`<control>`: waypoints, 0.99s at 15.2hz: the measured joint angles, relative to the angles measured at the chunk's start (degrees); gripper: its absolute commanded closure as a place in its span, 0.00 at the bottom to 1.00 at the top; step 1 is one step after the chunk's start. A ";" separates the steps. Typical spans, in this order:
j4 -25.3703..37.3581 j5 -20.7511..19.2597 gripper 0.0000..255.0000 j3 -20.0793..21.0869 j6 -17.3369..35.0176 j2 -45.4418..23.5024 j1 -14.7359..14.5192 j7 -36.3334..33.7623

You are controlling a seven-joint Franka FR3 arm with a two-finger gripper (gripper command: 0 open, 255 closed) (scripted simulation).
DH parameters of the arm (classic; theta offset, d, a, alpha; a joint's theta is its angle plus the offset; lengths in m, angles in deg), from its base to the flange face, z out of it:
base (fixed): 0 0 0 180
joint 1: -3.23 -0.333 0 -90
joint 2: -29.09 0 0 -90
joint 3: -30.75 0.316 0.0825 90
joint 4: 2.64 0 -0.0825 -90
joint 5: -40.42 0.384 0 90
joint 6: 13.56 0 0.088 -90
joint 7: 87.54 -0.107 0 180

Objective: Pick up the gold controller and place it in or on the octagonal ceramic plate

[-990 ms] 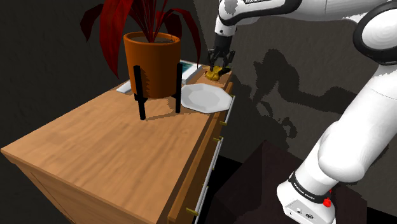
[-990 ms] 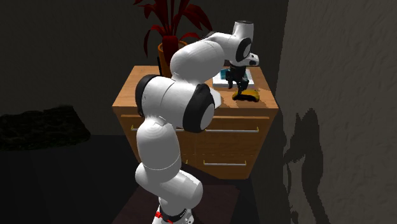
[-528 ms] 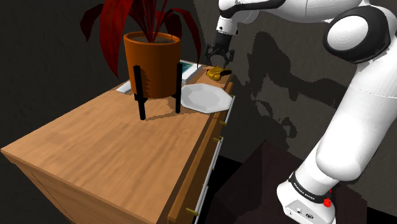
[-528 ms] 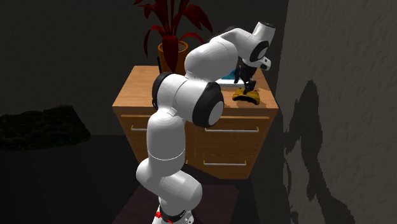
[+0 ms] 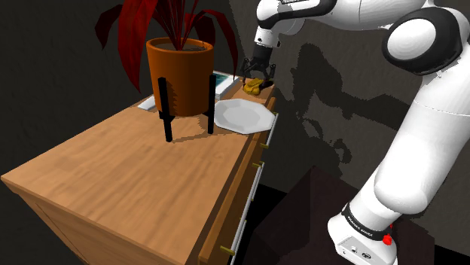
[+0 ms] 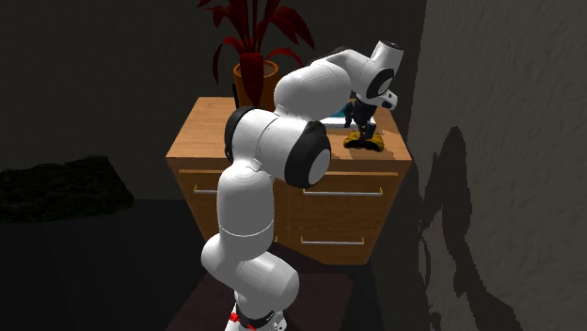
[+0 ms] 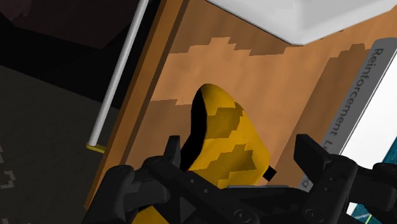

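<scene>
Dim room; wooden dresser [image 5: 135,173] with drawers against a grey wall [image 5: 339,90]. The arm [image 5: 429,135] arches in from the right of the shoulder view to the dresser's far corner, upper middle of frame. The gripper [image 5: 256,73] points down, just over the gold controller [image 5: 254,86].

Wrist view: fingers spread, controller [image 7: 226,140] between them, one finger clear of it, so not gripped. The controller lies on the wood beside a book [image 5: 223,80], near the white plate [image 5: 242,115]. A potted plant [image 5: 179,75] stands left of the plate.

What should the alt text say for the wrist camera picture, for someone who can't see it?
A gold controller lies on a wooden dresser top, between the fingers of the open black gripper. A white plate and a book lie nearby.
</scene>
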 measured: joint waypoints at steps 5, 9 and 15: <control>0.04 0.04 1.00 0.03 0.03 0.13 -0.03 -0.01; 0.04 0.05 1.00 0.06 0.13 0.40 -0.07 -0.05; 1.01 0.01 1.00 0.02 -0.80 0.22 0.00 -0.16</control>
